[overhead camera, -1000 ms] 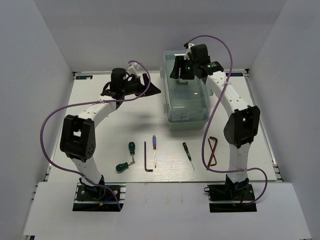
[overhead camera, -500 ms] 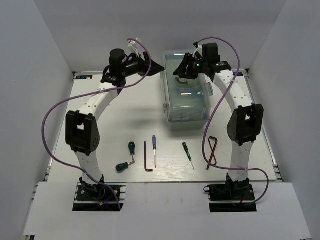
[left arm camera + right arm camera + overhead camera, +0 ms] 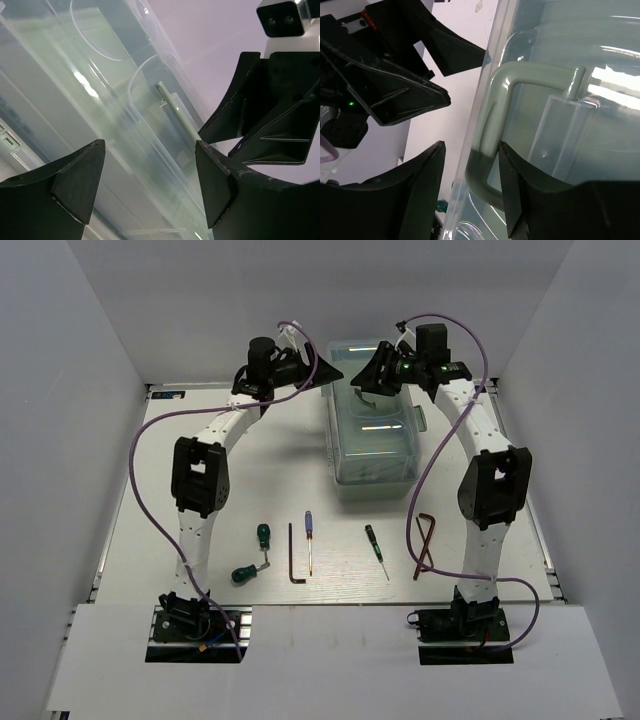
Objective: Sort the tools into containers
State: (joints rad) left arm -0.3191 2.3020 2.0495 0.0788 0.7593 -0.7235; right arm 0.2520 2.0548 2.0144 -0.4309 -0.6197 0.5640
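Note:
The pale mint-green toolbox (image 3: 370,435) stands closed at the back right, with its translucent lid (image 3: 100,100) down. My left gripper (image 3: 322,373) is open beside the box's far left corner; the lid fills the gap between its fingers (image 3: 150,185). My right gripper (image 3: 368,382) is half open over the lid, its fingers straddling the lid handle (image 3: 492,135) and the lid's edge without clamping. The tools lie near the front: two green-handled screwdrivers (image 3: 263,535) (image 3: 243,573), a dark hex key (image 3: 293,556), a blue-handled screwdriver (image 3: 309,538), a thin dark screwdriver (image 3: 377,549), and reddish-brown hex keys (image 3: 425,542).
White walls close in the table on the left, back and right. The two grippers are close together above the box; the left one shows in the right wrist view (image 3: 395,90). Purple cables loop off both arms.
My left arm has swung right from the table's back left to the toolbox's far left corner. My right gripper has shifted slightly over the lid handle. The tools have not moved.

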